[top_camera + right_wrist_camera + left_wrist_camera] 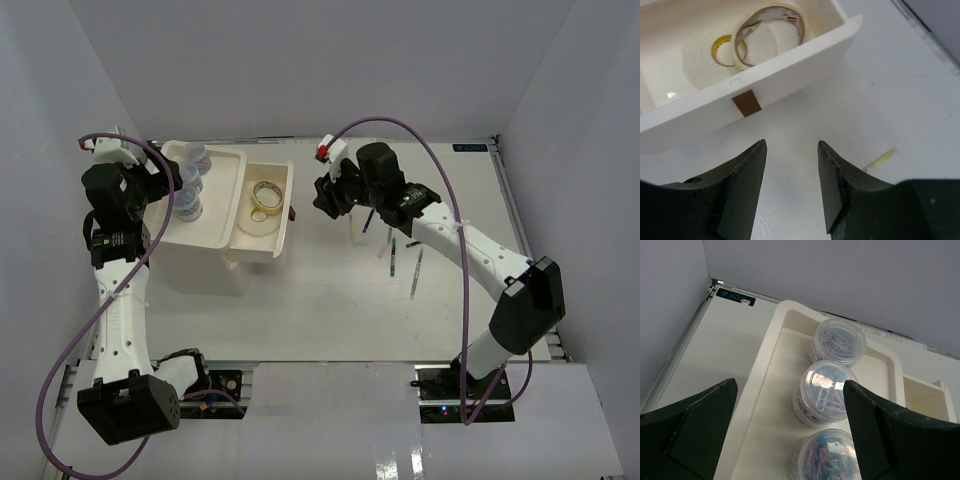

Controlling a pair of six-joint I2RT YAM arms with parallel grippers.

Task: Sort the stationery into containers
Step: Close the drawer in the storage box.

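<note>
The white box unit (222, 200) stands at the left. Three clear jars (190, 183) of coloured clips stand in a row in its top tray (765, 365): far jar (838, 340), middle jar (826, 390), near jar (827, 457). My left gripper (790, 385) hangs wide open over the tray's left rim, beside the middle jar and holding nothing. The pulled-out drawer (790, 70) holds two tape rings (772, 30). My right gripper (791, 145) is open and empty over bare table, just in front of the drawer's brown knob (746, 102). Several pens (392, 245) lie to the right.
A yellow pen (880, 159) lies on the table just right of my right fingers. The drawer (285, 225) juts out to the right of the box, between the two arms. Grey walls close in the table on the left, back and right.
</note>
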